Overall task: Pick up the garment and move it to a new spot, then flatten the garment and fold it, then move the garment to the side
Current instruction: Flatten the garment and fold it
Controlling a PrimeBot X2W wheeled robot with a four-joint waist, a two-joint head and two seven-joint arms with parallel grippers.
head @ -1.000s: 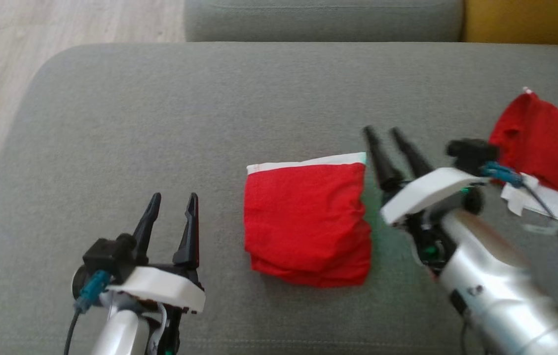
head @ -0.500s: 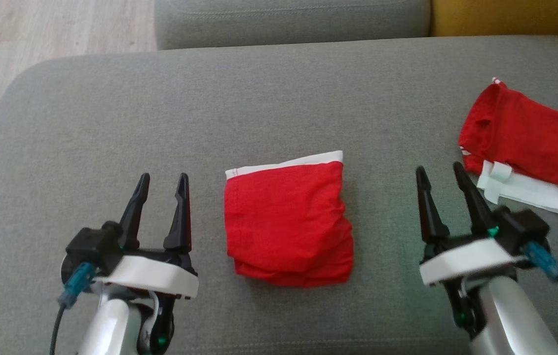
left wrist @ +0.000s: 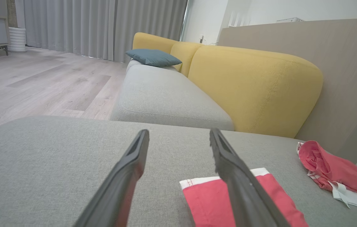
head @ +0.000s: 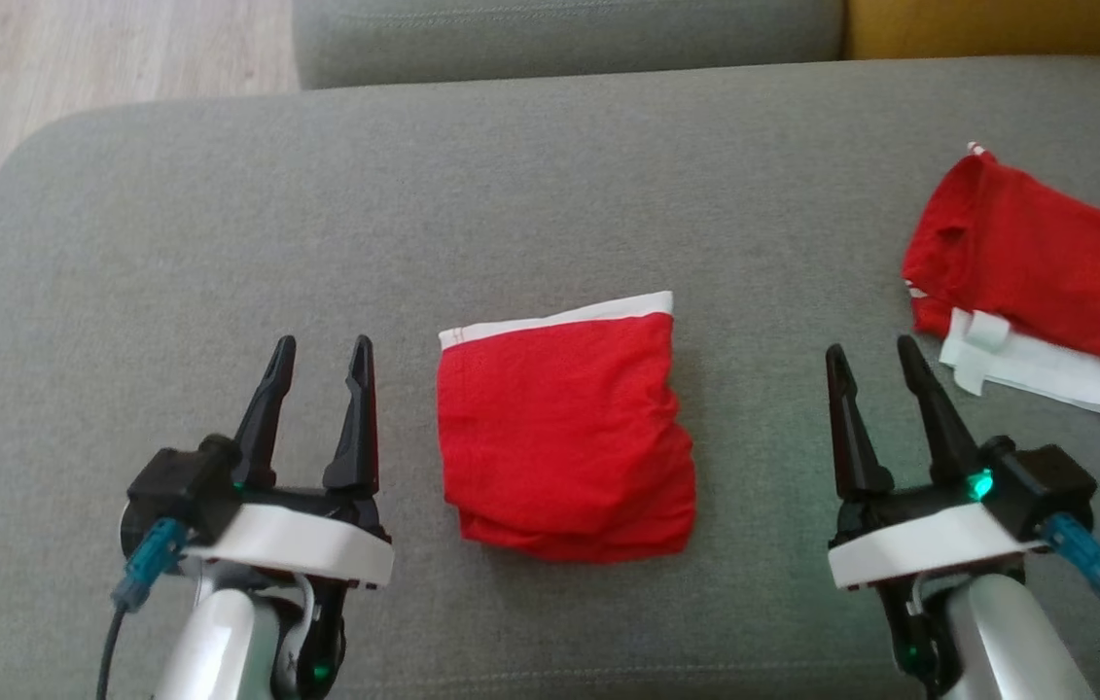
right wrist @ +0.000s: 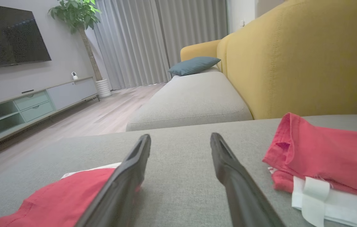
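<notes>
The left gripper [head: 324,342] hangs just left of the folded red garment [head: 564,428], fingers apart, holding nothing. That garment lies on the grey cushion [head: 511,194], white band at its far edge. Right of it the right gripper [head: 869,346] is likewise spread and empty; farther right lies a second red garment [head: 1036,262]

Folded garment [head: 564,428] lies on cushion [head: 219,243] between left claw [head: 324,342] and right claw [head: 869,345].
</notes>
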